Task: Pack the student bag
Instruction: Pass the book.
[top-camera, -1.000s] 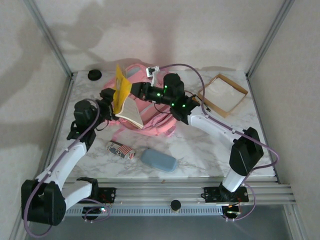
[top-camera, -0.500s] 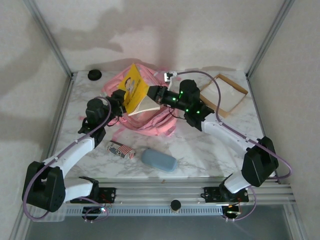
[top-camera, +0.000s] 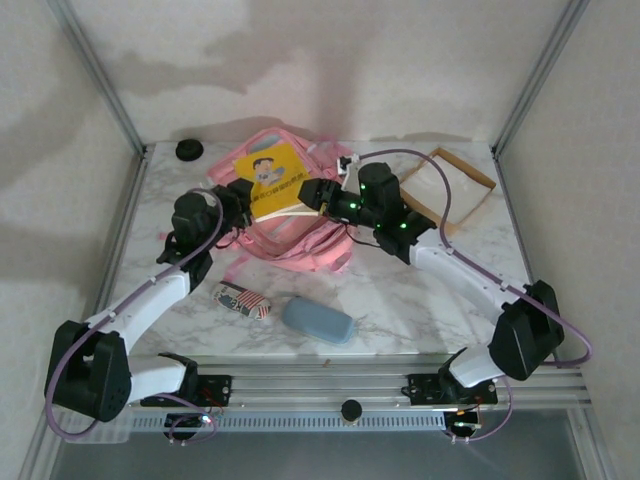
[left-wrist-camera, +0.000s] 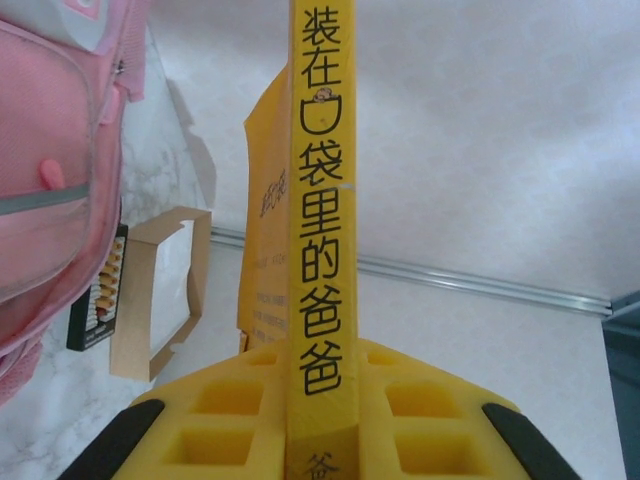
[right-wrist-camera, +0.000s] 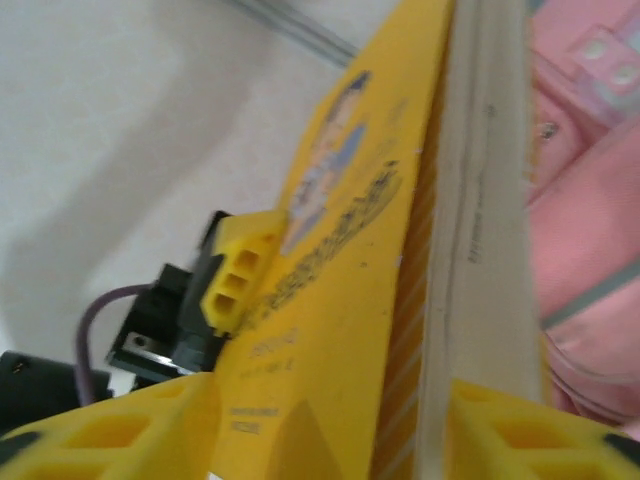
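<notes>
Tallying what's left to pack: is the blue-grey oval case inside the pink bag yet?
No, the blue-grey case lies on the marble table, on the near side of the student bag.

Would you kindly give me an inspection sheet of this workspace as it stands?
Surface: marble-pattern table, nothing spilled.
Job's things: student bag lying on the table; yellow book held over it.
Clutter: cardboard box, blue-grey case, flag-print pouch, black disc.
Grippers: left gripper clamps the book's spine; right gripper flanks its page edge, grip unclear.
Cables: purple cable arcs over the right arm.
Surroundings: pale walls, metal frame posts.
</notes>
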